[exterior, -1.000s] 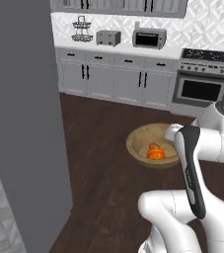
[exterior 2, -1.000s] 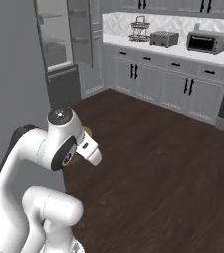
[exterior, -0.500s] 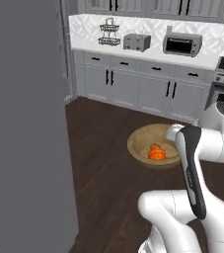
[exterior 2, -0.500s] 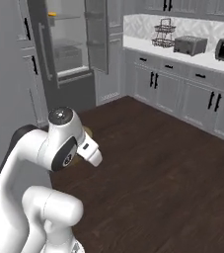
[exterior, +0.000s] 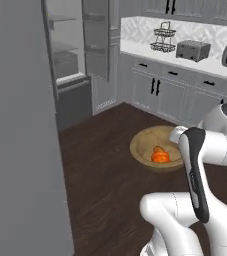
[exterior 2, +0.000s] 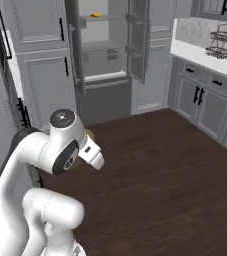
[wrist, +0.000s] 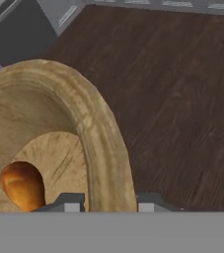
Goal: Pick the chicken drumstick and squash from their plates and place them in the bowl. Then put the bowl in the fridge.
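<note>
The gripper [wrist: 105,200] clamps the rim of the bowl [wrist: 103,143] holding the squash [exterior: 160,157], carrying it toward the open fridge [exterior 2: 102,55]; next, approach a shelf.

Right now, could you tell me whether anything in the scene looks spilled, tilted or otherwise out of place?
Nothing stands out. The bowl sits level in the gripper, its rim between the fingertips, with the squash and chicken drumstick inside. The fridge ahead stands open, and the floor shows no spill.

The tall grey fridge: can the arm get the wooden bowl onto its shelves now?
Probably not yet: the tall grey fridge stands open, but bare floor separates it from the tan wooden bowl held by the tool.
</note>
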You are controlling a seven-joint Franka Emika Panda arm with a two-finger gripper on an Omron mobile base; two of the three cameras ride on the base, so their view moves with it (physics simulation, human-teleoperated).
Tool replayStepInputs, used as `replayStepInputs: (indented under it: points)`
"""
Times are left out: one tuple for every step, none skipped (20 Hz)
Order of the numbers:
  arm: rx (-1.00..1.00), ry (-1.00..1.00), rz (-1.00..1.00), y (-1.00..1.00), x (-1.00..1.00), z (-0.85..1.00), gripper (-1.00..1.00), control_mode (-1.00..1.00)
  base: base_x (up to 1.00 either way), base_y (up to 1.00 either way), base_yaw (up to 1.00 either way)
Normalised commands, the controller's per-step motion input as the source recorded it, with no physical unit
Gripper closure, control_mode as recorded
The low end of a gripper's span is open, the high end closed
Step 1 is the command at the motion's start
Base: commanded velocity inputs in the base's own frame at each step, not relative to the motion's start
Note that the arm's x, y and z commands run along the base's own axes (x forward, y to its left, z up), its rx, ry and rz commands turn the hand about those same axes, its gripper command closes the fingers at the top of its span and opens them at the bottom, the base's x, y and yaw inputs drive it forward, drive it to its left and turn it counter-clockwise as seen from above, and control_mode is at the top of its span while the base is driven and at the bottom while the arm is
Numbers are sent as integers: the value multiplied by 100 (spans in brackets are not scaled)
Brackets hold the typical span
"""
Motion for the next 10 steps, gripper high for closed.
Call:
replayStepInputs:
  points:
    - [0, 0, 0, 0, 0, 0, 100, 100, 100, -94, 49]
    - [0, 0, 0, 0, 0, 0, 100, 100, 100, -94, 49]
    - [0, 0, 0, 0, 0, 0, 100, 100, 100, -93, 50]
    - [0, 0, 0, 0, 0, 0, 100, 100, 100, -90, 50]
    - [0, 0, 0, 0, 0, 0, 100, 100, 100, -89, 51]
    - [0, 0, 0, 0, 0, 0, 100, 100, 100, -91, 49]
    - [0, 0, 0, 0, 0, 0, 100, 100, 100, -90, 49]
    - [0, 0, 0, 0, 0, 0, 100, 100, 100, -86, 49]
    - [0, 0, 0, 0, 0, 0, 100, 100, 100, -87, 49]
    - [0, 0, 0, 0, 0, 0, 100, 100, 100, -86, 50]
